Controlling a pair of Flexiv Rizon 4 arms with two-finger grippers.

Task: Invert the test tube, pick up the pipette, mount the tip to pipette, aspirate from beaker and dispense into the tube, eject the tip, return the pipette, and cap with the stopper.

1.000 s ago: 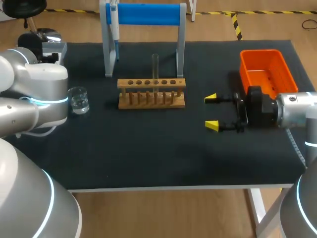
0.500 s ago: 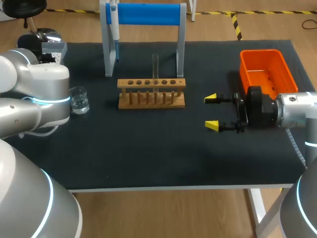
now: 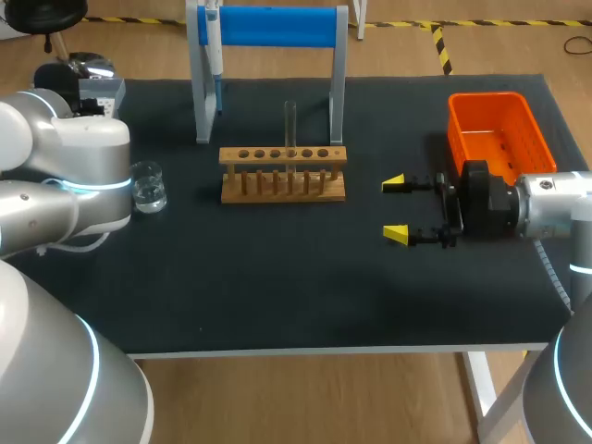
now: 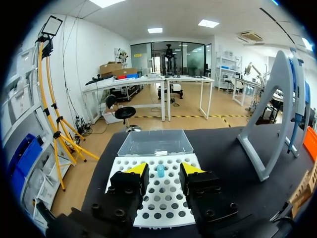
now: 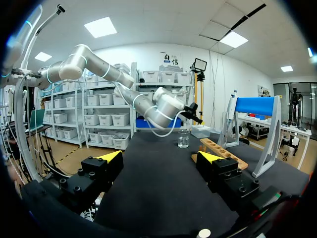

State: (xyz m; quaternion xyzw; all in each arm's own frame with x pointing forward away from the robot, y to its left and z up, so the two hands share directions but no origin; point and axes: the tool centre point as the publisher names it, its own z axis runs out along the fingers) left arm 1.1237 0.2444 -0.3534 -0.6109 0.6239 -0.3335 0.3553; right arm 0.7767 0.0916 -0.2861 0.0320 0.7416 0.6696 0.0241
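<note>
The test tube (image 3: 289, 120) stands upright in the wooden rack (image 3: 283, 185) on the table (image 3: 277, 277). My right claw (image 3: 396, 209) sits beside the rack, spread apart and empty. I judge the tube to be light, slippery, fragile glass, so I should grip its exposed upper shaft gently.

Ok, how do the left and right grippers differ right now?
The left gripper hangs over the white tip rack, with a blue tip standing ahead between its fingers. The right gripper is over bare black mat, beside the orange bin. The right gripper's fingers look wider apart than the left gripper's. Both are open and hold nothing.
</note>
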